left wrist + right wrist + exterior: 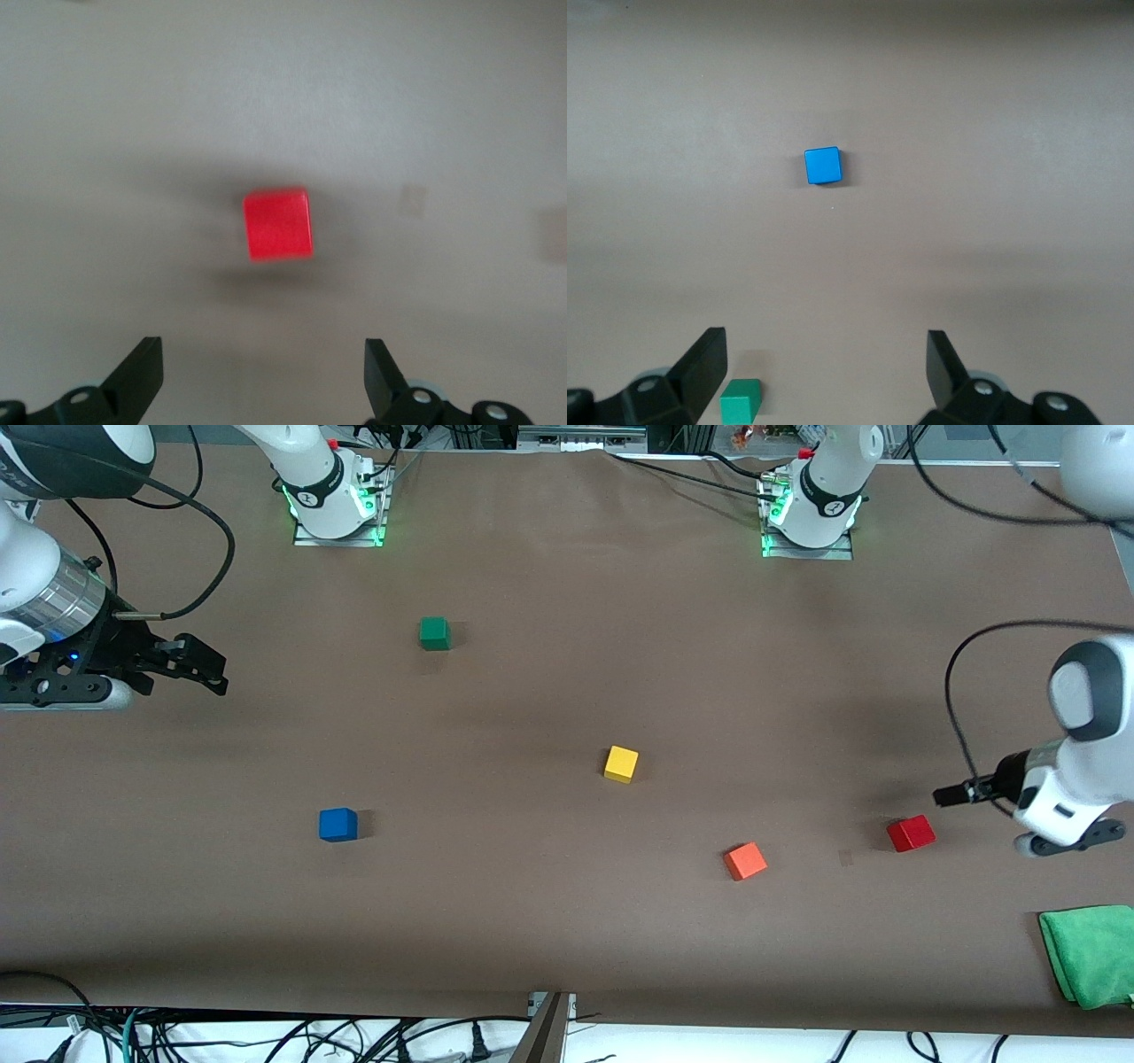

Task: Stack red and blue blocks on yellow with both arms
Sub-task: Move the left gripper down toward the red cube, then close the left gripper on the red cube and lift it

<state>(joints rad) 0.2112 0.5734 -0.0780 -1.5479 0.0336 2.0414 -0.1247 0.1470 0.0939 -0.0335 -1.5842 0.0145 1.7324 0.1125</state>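
Left gripper (263,376) wide open above the red block (911,833) at the left arm's table end, right gripper (824,372) wide open high up and well to the side of the blue block (338,824); yellow block (621,763) mid-table between them; risk: off-centre descent nudging a cube, or confusing the nearby orange cube (745,861) with red

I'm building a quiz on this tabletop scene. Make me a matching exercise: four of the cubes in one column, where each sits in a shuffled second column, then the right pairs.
Things:
1. red block
2. blue block
3. yellow cube
4. green cube

Places:
A. nearest the robot bases
B. near the table's middle, resting alone
C. beside the left tool, toward the left arm's end
D. toward the right arm's end, low in the front view, far from the right tool

Pairs: 1-C, 2-D, 3-B, 4-A
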